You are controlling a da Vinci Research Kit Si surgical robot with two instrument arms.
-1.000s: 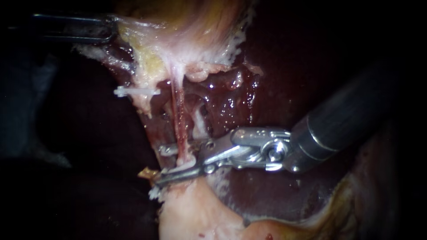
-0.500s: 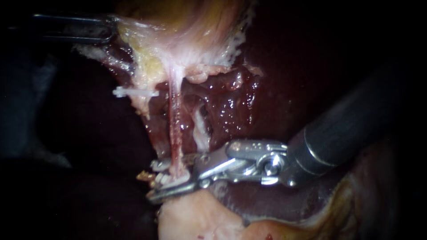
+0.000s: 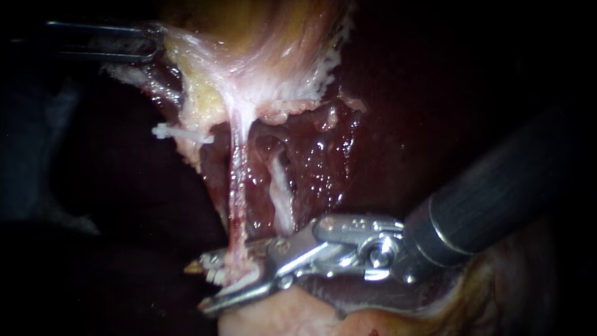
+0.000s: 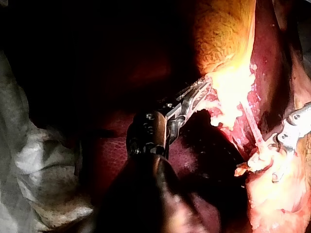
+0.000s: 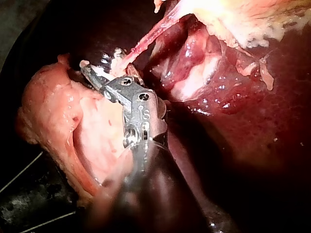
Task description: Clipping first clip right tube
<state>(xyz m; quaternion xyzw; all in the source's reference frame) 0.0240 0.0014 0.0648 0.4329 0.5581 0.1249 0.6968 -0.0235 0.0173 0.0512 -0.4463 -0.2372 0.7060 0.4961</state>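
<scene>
Right instrument [image 3: 214, 283] has slid lower along tube [image 3: 238, 193] within the last second and now straddles its lower end, just above pale tissue. Jaws apart, tube between them, loaded clip [image 3: 217, 274] apparently not yet squeezed. Tube drawn tauter. Left instrument [image 3: 155, 42] unmoved, jaws clamped on gallbladder [image 3: 267, 37] edge. Placed clip [image 3: 183, 132] sits on neighbouring strand. Likely next: closure.
</scene>
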